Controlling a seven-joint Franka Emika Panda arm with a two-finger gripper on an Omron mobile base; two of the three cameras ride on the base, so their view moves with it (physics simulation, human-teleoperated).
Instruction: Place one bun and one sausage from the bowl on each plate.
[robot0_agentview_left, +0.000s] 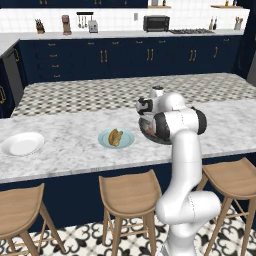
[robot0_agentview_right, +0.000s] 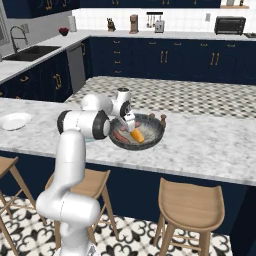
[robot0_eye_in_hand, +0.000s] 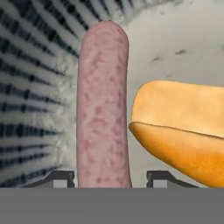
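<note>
Marble island counter (robot0_agentview_left: 65, 132) fronts dark navy kitchen cabinets (robot0_agentview_left: 125, 57).

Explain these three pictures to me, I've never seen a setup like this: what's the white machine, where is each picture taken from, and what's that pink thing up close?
The white machine is a robot arm in a computer-rendered kitchen. Two pictures come from cameras behind it, one on its left and one on its right, looking over it at the marble counter.

The third comes from a camera on the arm's hand, looking along its two dark fingertips.

The hand is down in the wide dark grey bowl. The pink thing is a sausage standing between the fingertips; whether they grip it yet I cannot tell. Beside it lies an orange-brown bun.

On the counter, the light blue plate already has food, while the white plate has none.
</note>
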